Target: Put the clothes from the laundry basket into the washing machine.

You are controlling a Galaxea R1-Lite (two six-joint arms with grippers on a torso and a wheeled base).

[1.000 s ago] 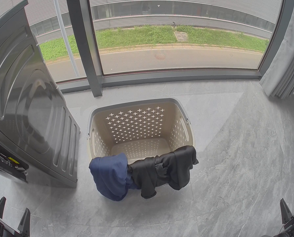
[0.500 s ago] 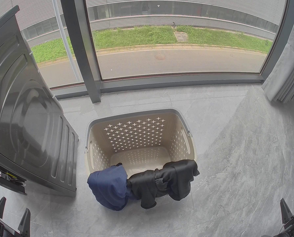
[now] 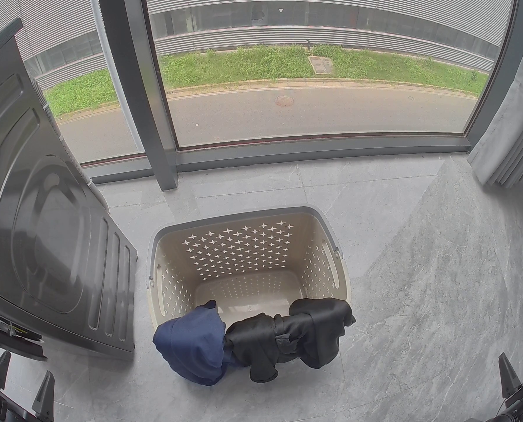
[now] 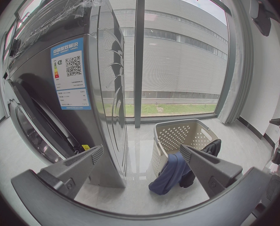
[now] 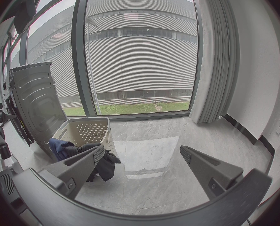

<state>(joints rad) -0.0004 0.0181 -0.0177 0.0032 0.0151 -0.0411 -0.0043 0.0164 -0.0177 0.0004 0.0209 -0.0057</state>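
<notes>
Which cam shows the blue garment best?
Head view: the blue garment shows nearly whole, draped over the basket's near rim. Left wrist view shows it side-on, hanging outside. Right wrist view shows its top; the right gripper hides the rest.

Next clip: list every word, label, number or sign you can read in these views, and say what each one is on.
Blue-and-white sticker on the washing machine front: a header line, a QR code, coloured bars and rows of figures, all too small to quote reliably.
Small yellow tag by the machine's door: too small to read.
Laundry basket and clothes: no print visible.
</notes>
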